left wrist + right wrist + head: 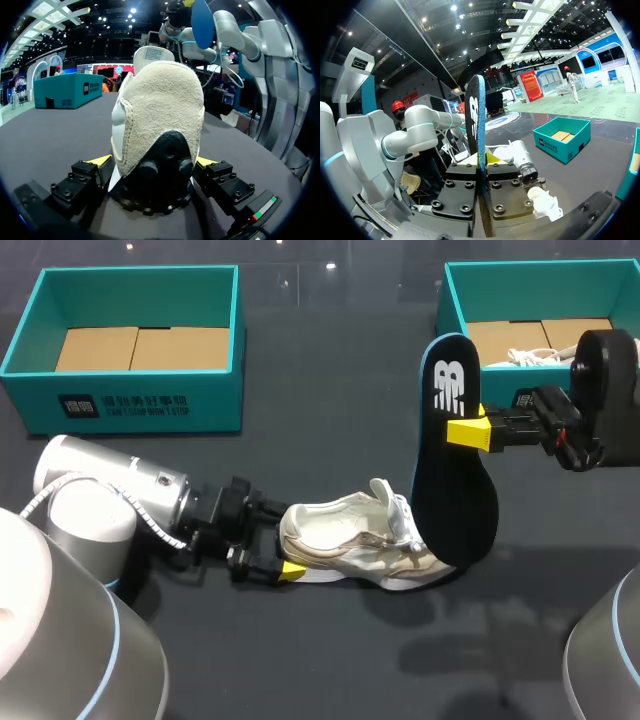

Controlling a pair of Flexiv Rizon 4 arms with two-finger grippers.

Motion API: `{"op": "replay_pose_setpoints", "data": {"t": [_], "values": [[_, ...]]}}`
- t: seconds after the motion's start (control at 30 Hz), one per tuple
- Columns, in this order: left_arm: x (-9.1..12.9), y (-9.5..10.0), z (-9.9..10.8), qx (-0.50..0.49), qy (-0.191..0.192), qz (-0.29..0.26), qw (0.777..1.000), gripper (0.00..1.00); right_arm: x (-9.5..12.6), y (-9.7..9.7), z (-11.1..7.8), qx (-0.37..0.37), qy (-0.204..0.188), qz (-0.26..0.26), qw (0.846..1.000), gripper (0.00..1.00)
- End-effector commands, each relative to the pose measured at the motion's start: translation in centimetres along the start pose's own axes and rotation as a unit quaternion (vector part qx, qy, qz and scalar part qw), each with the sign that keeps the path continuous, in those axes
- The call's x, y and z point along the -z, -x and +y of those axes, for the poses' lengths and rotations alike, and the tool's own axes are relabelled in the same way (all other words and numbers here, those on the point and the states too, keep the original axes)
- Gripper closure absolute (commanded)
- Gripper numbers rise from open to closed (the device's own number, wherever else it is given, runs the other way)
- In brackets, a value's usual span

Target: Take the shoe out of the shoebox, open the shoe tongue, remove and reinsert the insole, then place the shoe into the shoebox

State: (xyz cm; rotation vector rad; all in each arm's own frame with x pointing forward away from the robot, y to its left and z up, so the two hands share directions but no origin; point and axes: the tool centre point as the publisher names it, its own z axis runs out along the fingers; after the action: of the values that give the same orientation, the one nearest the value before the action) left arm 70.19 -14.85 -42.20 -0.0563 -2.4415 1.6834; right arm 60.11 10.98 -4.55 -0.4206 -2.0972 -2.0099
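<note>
While the right gripper (pixel 468 432) is clamped on the dark blue foam insole (pixel 450 480), holding it upright (logo side showing), the left gripper (pixel 284 543) is closed on the heel of the cream-white mesh sneaker (pixel 350 538) near the middle of the dark surface (pixel 330 660). The insole's lower end hides the sneaker's toe. Teal cardboard shoeboxes (pixel 130 405) occupy both far corners.

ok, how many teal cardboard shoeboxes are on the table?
2. One teal cardboard shoebox sits far left, showing only its brown floor; the other teal shoebox is far right, partly out of view, with a white laced thing inside.
</note>
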Motion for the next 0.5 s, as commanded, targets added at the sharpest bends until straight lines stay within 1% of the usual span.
{"op": "replay_pose_setpoints", "data": {"t": [0.03, 0.17, 0.23, 0.27, 0.33, 0.5], "values": [[1.9, -0.8, -0.9, 0.002, 0.067, -0.016, 0.998, 0.00, -0.2, 0.1, -0.1, 0.000, -0.001, 0.000, 1.000, 1.00], [3.0, -0.8, -1.0, 0.002, 0.126, -0.020, 0.992, 0.00, -0.2, 0.1, -0.1, 0.000, -0.001, 0.000, 1.000, 1.00], [3.4, -0.9, -0.9, 0.005, 0.165, -0.017, 0.986, 0.00, -0.2, 0.1, -0.1, 0.000, -0.001, 0.000, 1.000, 1.00], [3.7, -0.9, -0.9, 0.005, 0.198, -0.018, 0.980, 0.00, -0.2, 0.1, -0.1, 0.000, -0.001, 0.000, 1.000, 1.00], [4.6, -1.0, -1.0, -0.027, 0.264, -0.025, 0.964, 0.00, -0.2, 0.1, -0.1, 0.000, -0.001, 0.000, 1.000, 1.00], [4.6, -1.0, -1.0, -0.027, 0.264, -0.025, 0.964, 0.00, -0.2, 0.1, -0.1, 0.000, -0.001, 0.000, 1.000, 1.00]]}}
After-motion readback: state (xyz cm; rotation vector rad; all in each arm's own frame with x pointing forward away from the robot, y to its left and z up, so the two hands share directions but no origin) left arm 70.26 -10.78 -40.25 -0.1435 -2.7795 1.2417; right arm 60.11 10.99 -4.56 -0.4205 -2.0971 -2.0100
